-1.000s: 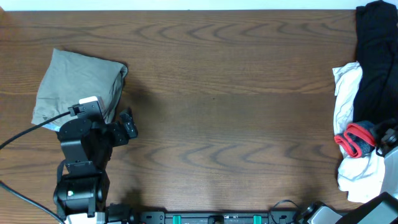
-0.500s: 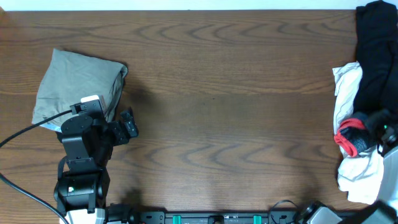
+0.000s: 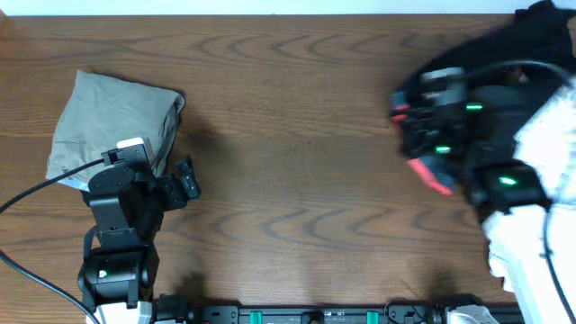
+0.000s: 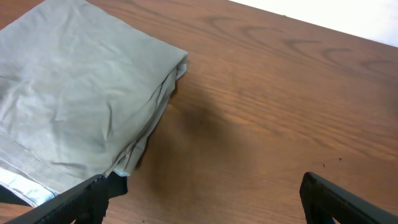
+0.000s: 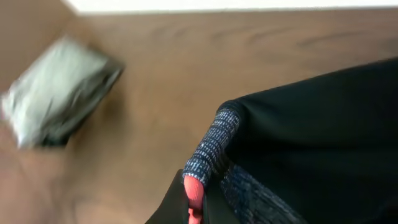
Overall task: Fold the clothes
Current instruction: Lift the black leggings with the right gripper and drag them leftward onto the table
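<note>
The right fingers [image 5: 169, 208] are clamped together on the trousers [image 5: 323, 137]. In the right wrist view they pinch the orange-red edge [image 5: 194, 190] of the grey waistband [image 5: 214, 146] at the bottom of the picture. The waistband rises from that pinch, and the black cloth spreads up and to the right of it, off the bench [image 5: 155, 74].

From overhead the right arm [image 3: 468, 117] is a blur over the right half of the bench [image 3: 297, 135], well in from the edge. A strip of the orange-red edge [image 3: 432, 175] shows just below it. Black cloth of the trousers [image 3: 544, 31] trails from the arm to the far right corner. White fabric [image 3: 553, 144] lies at the right edge, partly under the arm. How much of the trousers rests on the bench I cannot tell.

The left fingers [image 4: 74, 199] are wide apart and hold nothing. They hang above bare wood just beside the near corner of the khaki garment [image 4: 81, 99], which lies folded at the left of the bench [image 3: 108, 117], well apart from the trousers. The right wrist view shows the garment as a blurred patch at far left [image 5: 56, 87].
</note>
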